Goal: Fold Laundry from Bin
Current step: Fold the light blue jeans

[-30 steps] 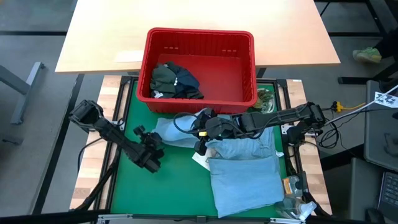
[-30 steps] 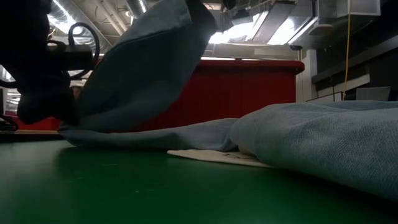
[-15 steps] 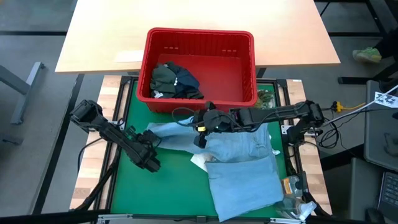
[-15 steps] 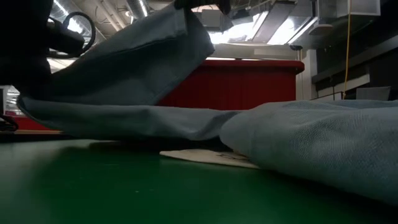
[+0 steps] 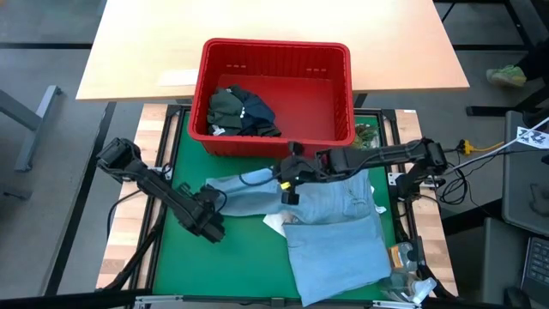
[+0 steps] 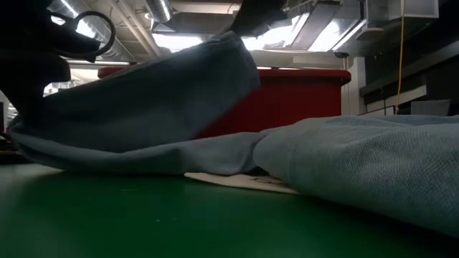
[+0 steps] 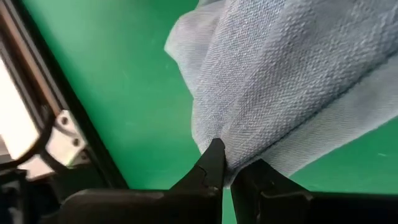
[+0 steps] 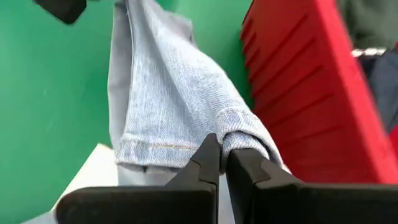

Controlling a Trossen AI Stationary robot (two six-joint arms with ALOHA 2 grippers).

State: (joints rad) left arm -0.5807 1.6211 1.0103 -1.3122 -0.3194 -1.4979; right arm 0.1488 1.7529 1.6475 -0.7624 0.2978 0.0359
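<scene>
Scene: We have a pair of light blue jeans (image 5: 330, 223) on the green mat (image 5: 223, 270), in front of the red bin (image 5: 274, 60).
Left gripper: Our left gripper (image 7: 227, 167) is pinched tight on a fold of the jeans' outstretched part, low over the mat on the left side of the work area.
Right gripper: Our right gripper (image 8: 222, 151) is clamped on a hemmed edge of the same jeans, just in front of the bin's near wall.
Jeans: Their main body lies bunched toward the right front of the mat; the part strung between our two grippers is lifted and sags in the middle in the low view.
Step in hand: We judge we are spreading one part of the jeans before a fold.
Doing it well: We should draw both grippers apart evenly until the sag goes, keep the cloth clear of the bin wall, and lay it flat before letting go, so no crease is trapped.
Risk: A thin pinch may slip if we pull hard.
Bin contents: A dark olive garment (image 5: 227, 107) and a navy one (image 5: 257, 112) wait in the bin's left half.
Count: One bin, one pair of jeans out, at least two garments inside, two arms, one pale sheet (image 5: 274, 221) under the jeans.
</scene>
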